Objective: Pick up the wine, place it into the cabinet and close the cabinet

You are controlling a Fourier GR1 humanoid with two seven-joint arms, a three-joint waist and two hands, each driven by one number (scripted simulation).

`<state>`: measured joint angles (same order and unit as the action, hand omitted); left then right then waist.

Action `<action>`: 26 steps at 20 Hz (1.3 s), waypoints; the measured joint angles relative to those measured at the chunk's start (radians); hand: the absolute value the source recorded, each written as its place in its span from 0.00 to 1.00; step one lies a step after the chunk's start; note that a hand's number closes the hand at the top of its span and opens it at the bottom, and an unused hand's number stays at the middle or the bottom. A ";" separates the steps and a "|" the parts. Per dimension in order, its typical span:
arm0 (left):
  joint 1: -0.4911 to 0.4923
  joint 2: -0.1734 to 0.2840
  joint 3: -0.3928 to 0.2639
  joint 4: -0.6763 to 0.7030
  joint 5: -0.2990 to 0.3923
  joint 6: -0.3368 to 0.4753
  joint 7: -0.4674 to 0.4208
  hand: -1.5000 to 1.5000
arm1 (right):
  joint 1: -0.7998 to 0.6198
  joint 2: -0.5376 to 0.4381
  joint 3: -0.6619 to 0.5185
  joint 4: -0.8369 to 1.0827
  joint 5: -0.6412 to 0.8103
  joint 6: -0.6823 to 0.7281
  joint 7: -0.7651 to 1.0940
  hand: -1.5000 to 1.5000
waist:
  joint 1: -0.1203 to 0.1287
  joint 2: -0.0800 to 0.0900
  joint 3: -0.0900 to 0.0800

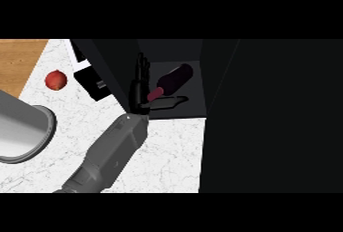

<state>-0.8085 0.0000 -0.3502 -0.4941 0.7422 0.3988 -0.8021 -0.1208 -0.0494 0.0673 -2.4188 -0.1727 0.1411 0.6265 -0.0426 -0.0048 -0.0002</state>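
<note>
Light falls evenly on the white marbled counter (167, 154), which reads bright and flat with almost no cast shadow on it. The cabinet (221, 77) is very dark: its inside and its door merge into near black, so the wine bottle (175, 79) shows only as a dull maroon shape and the black hand (139, 86) barely separates from the background. The grey pot (23, 131) at left carries a soft gradient, without glare

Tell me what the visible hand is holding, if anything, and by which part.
Nothing, it seems: the hand has straight fingers beside the wine bottle lying in the cabinet, thumb under its neck, not curled round it.
</note>
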 measured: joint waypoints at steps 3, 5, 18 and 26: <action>0.088 0.000 -0.112 -0.150 0.041 0.095 0.018 0.00 | 0.017 0.018 0.032 -0.001 0.012 -0.016 -0.012 0.00 | 0.014 -0.002 0.000; 0.152 0.000 -0.174 -0.247 0.041 0.154 0.019 0.00 | 0.005 0.006 0.008 -0.003 0.013 -0.019 -0.005 0.00 | 0.025 -0.002 0.000; 0.494 0.036 -0.393 -0.827 -0.115 0.395 0.138 0.00 | 0.033 -0.018 -0.024 -0.031 0.019 -0.015 0.001 0.00 | 0.046 0.000 0.001; 0.660 0.124 -0.458 -1.112 -0.222 0.493 0.224 0.00 | 0.055 -0.019 -0.019 -0.035 0.019 0.002 -0.011 0.00 | 0.045 0.001 0.001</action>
<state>-0.1482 0.1239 -0.8080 -1.6063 0.5200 0.8919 -0.5781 -0.0663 -0.0680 0.0484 -2.4538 -0.1535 0.1431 0.6157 0.0022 -0.0038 0.0005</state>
